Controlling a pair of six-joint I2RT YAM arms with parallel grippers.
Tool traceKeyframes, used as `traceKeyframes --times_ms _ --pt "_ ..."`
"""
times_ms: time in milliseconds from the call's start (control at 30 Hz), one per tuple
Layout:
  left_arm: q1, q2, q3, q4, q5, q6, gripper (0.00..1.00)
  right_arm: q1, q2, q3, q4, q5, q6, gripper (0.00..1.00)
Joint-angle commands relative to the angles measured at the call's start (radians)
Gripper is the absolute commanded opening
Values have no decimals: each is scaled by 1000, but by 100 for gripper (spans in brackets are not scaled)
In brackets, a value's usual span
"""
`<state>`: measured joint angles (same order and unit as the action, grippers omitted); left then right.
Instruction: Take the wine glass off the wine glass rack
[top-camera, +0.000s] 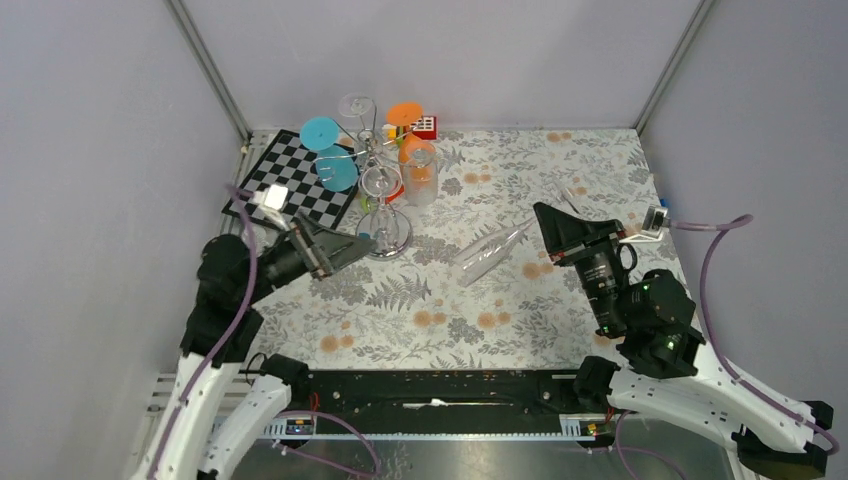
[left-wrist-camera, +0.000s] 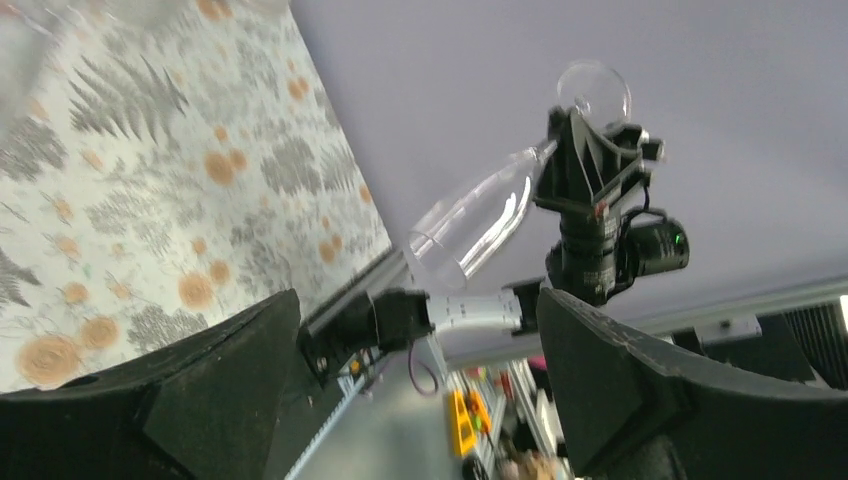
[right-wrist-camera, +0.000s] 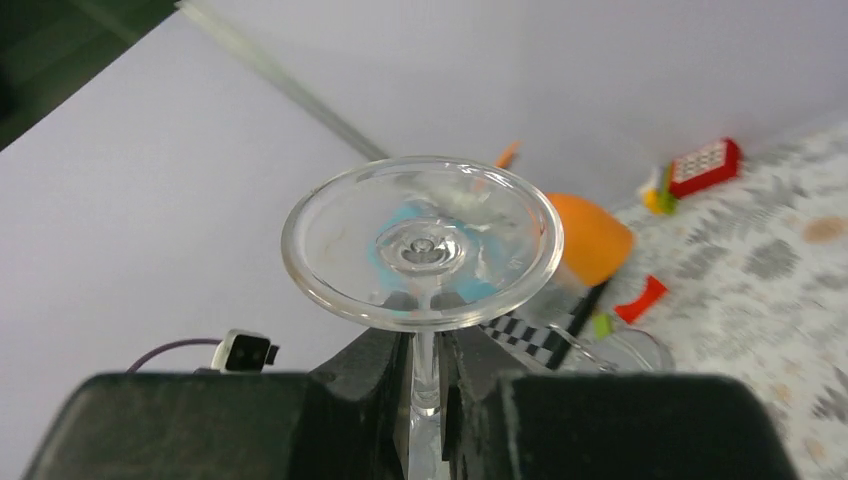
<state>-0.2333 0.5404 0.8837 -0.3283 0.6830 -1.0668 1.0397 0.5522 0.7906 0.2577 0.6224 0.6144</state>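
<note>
Black right end effector pinches the clear wine glass by its stem.
The wine glass slants over the floral desk, bowl toward the left arm, well apart from the rack. The left end effector is spread wide high above the desk. Farther back, the silver rack carries blue and orange glasses, next to a chessboard.

Left of the wine glass rack, the chessboard; right of it, the wine glass.
</note>
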Motion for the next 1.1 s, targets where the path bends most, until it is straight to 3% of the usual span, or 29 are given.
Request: traceKeyframes --times_ms 0,100,200,400,667,767,967,1067 --pt "-262 115 -8 168 -197 44 93 2 -38 16 -280 314 224 0" --pt "-448 188 15 194 -384 71 91 1 -54 29 -340 342 266 0" --pt "-530 217 13 245 -486 31 91 1 -58 36 -343 365 266 0" --pt "-574 232 -75 371 -531 -97 87 -30 -28 18 -343 351 385 0" --pt "-608 225 -133 430 -559 -140 76 -225 -3 -50 -341 62 749 0" --pt "-611 213 -134 445 -564 -157 71 -282 13 -118 -252 -54 832 0" --pt "-616 245 -180 562 -513 -268 62 -308 33 -183 -143 -129 836 0" --pt "-616 257 -186 537 -507 -297 59 -308 30 -208 -65 -139 813 0"
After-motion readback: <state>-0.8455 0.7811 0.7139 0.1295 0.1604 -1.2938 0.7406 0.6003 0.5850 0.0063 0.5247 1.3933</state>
